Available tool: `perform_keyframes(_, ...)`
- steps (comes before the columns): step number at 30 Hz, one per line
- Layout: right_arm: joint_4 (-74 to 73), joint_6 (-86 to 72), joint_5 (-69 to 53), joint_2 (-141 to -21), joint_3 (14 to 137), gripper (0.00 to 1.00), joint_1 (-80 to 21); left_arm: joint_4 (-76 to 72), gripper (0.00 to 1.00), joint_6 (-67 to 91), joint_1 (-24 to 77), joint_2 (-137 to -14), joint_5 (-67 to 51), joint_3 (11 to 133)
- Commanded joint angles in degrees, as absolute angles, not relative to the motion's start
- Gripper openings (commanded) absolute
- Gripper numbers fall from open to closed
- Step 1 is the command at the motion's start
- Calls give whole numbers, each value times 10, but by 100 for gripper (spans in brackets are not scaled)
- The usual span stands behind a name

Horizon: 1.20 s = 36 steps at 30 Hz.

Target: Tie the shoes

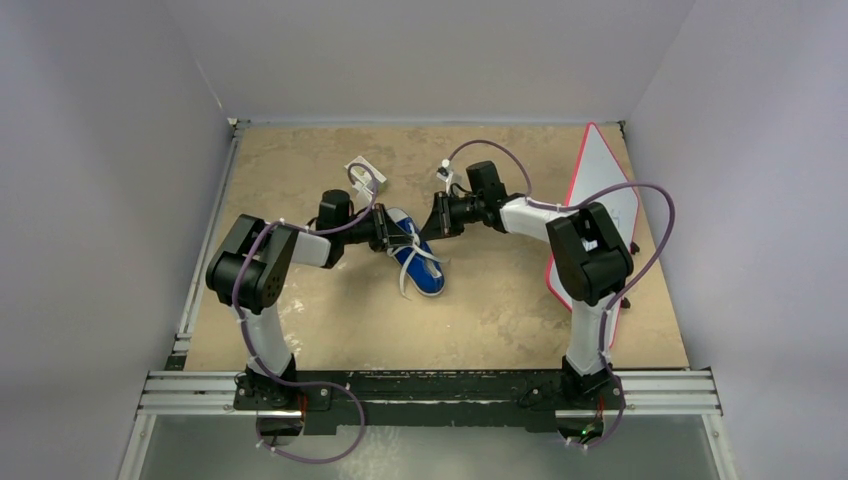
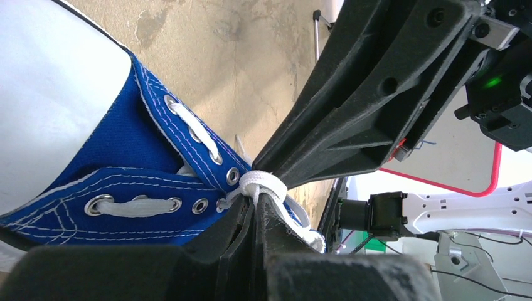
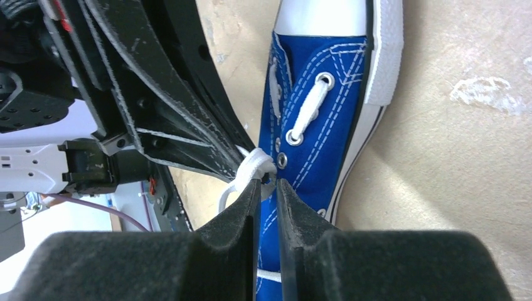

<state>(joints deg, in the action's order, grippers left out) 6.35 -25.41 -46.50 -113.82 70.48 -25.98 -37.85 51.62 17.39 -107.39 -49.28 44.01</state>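
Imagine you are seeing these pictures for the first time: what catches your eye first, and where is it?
A blue shoe lies in the middle of the top view. Over it the left hand and right hand meet tip to tip, both pinching the same bunch of white lace beside the eyelets. A red-edged white board stands at the far right.

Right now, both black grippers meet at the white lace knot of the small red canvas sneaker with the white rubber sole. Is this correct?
Not quite. The small canvas sneaker is blue, not red; the right wrist view shows it clearly. The rest stands: the left gripper and the right gripper meet at its white lace knot.
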Motion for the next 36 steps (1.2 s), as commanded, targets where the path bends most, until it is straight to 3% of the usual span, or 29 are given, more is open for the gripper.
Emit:
perform_keyframes(1,135,-292,-498,-1107,694,17,-263,-374,0,495,176,-1067,-493,463)
perform_keyframes(7,124,-271,-516,-1114,691,16,-263,-367,0,489,176,-1067,-494,466)
perform_keyframes(21,154,-289,-509,-1126,691,31,-268,-422,0,528,184,-1077,-513,458)
perform_keyframes(28,146,-285,-508,-1139,705,32,-268,-427,0,529,190,-1074,-518,452)
perform_keyframes(30,142,-282,-509,-1144,709,27,-269,-428,0,528,190,-1073,-520,451)
perform_keyframes(35,124,-266,-518,-1140,711,1,-268,-422,0,520,189,-1064,-522,444)
perform_keyframes(36,113,-258,-520,-1136,712,0,-268,-406,0,509,189,-1059,-519,444)
